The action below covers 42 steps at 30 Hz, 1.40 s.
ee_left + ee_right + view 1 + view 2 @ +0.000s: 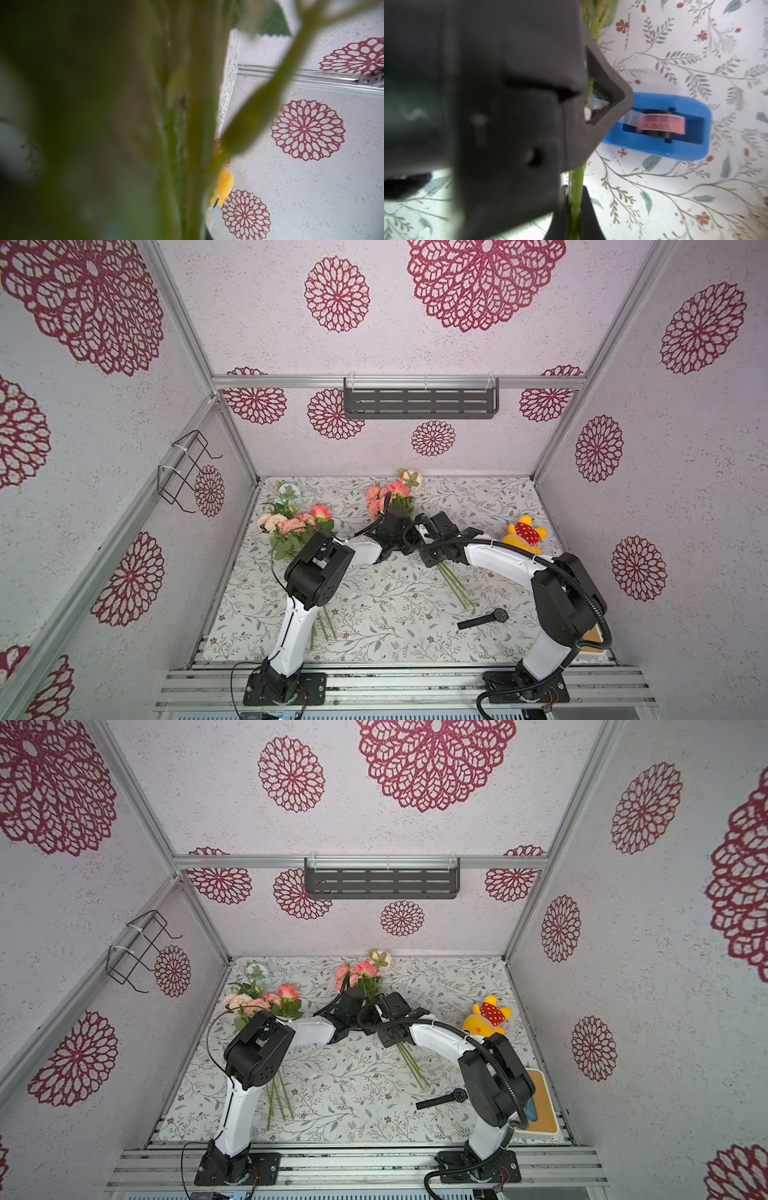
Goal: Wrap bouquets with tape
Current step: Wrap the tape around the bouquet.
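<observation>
At the mat's [374,626] left, one bouquet [291,526] lies unheld. Centre, my left gripper [401,533] and right gripper [428,531] meet at the second bouquet's [392,493] stems [576,187]; both are gripping. The tape dispenser [675,126] sits just beside them: I'd keep the stems bunched and the tape taut.

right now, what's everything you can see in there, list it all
left bouquet: one, pink, peach and pale blue, table's left edge
middle bouquet: one, pink and peach, back centre
tape dispenser: one, blue, beside the middle bouquet's stems
tape roll: one, reddish, in the dispenser
plush toy: one, yellow, back right
wristwatch: one, black, front right
board: one, tan-topped, front right corner
wire rack: one, black, left wall
shelf: one, grey, back wall
left arm, right arm: two, white and black, meeting over the middle bouquet
</observation>
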Each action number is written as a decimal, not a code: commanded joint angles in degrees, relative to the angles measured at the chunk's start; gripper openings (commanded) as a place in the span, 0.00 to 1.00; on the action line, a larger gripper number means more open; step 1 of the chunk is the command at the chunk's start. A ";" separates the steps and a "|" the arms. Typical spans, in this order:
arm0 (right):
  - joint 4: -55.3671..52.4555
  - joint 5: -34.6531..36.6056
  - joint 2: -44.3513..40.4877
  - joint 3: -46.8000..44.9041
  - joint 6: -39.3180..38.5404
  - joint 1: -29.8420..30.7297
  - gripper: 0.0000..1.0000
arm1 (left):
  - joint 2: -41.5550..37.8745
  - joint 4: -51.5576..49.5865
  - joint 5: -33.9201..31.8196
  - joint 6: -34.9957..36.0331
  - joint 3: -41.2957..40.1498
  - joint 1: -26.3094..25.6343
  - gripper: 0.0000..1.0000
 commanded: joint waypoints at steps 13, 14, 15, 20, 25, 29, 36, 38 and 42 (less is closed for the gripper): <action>37.03 -45.69 -9.10 -21.58 28.14 -17.68 0.64 | -2.07 5.17 -0.50 8.99 2.18 -0.29 0.00; 39.91 -46.97 -8.35 -23.00 29.90 -18.30 0.64 | -2.31 5.45 -0.63 9.51 2.27 -0.29 0.00; 42.04 -47.91 -7.52 -23.98 31.03 -18.71 0.64 | -2.43 6.00 -0.72 9.82 2.22 -0.37 0.00; 50.81 -51.14 -3.52 -26.97 36.03 -19.00 0.60 | -2.39 10.12 -0.56 9.25 1.56 -0.38 0.00; 58.15 -52.58 -0.31 -29.01 39.39 -19.09 0.44 | -1.86 12.84 -0.37 8.67 1.50 -0.71 0.00; 61.06 -52.66 1.31 -29.78 40.10 -19.14 0.26 | -1.69 13.99 -0.20 8.62 1.66 -0.87 0.00; 55.44 -49.86 0.14 -29.43 35.30 -19.05 0.00 | -1.48 14.07 -0.08 8.42 1.58 -0.91 0.00; 48.31 -47.04 -1.51 -28.10 30.66 -18.71 0.00 | -1.44 12.85 0.06 8.42 1.93 -0.91 0.00; 35.88 -40.57 -5.09 -25.06 22.13 -17.30 0.00 | -1.30 10.19 -0.17 8.33 2.33 -0.91 0.24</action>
